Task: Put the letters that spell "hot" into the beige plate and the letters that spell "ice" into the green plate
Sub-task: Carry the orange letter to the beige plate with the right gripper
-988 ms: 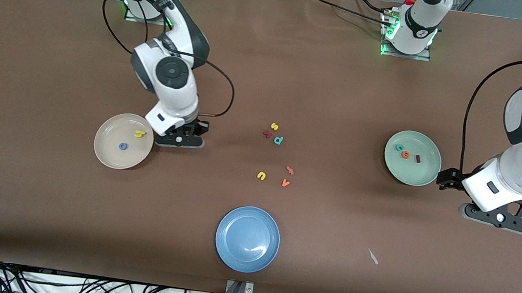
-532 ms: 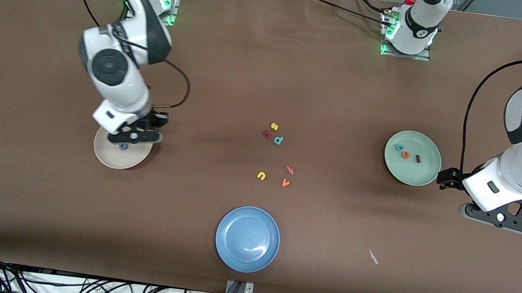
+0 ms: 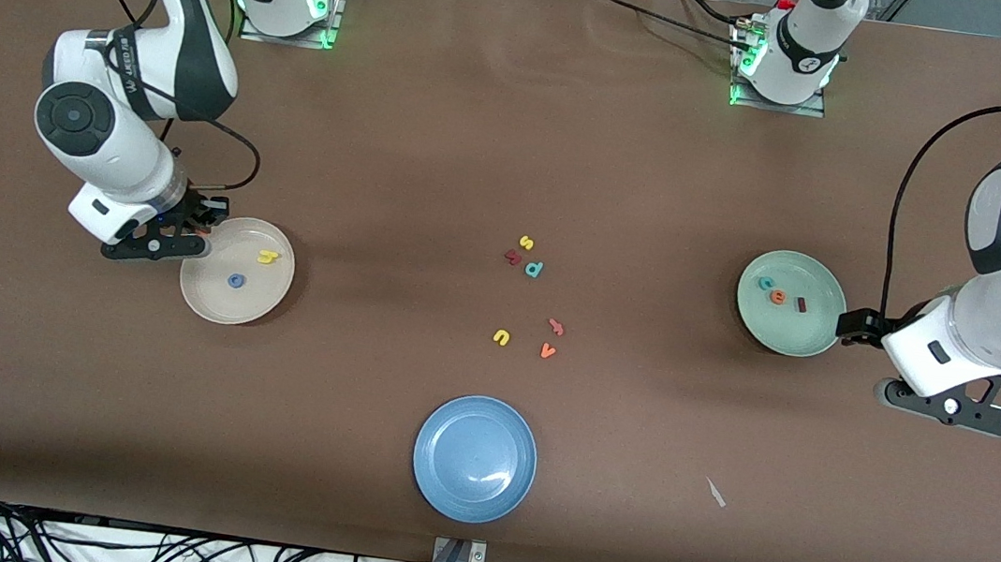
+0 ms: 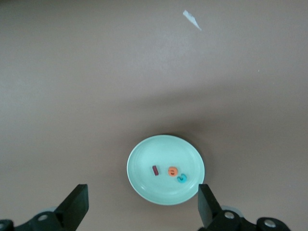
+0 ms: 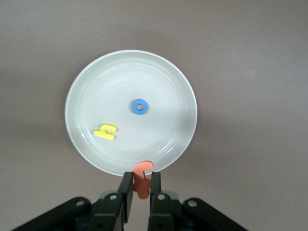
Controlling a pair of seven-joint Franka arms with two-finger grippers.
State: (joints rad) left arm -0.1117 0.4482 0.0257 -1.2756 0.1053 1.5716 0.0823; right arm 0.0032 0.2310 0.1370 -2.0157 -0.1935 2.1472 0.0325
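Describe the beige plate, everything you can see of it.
The beige plate is round, shallow and cream-coloured with a plain rim and faint concentric rings; it looks like smooth plastic or ceramic. It lies flat on the brown table toward the right arm's end. Inside lie a yellow h and a blue o, apart. The right gripper, shut on an orange t, hangs over its rim.

cream-beige plate [image 3: 215, 300], yellow h [image 3: 268, 256], blue o [image 3: 236, 281], orange t [image 5: 142, 179], mint-green plate [image 3: 809, 340], blue plate [image 3: 475, 457], brown table [image 3: 663, 177]

the orange t [image 5: 142, 179] sits partly hidden between the right gripper's [image 5: 139, 190] fingers.
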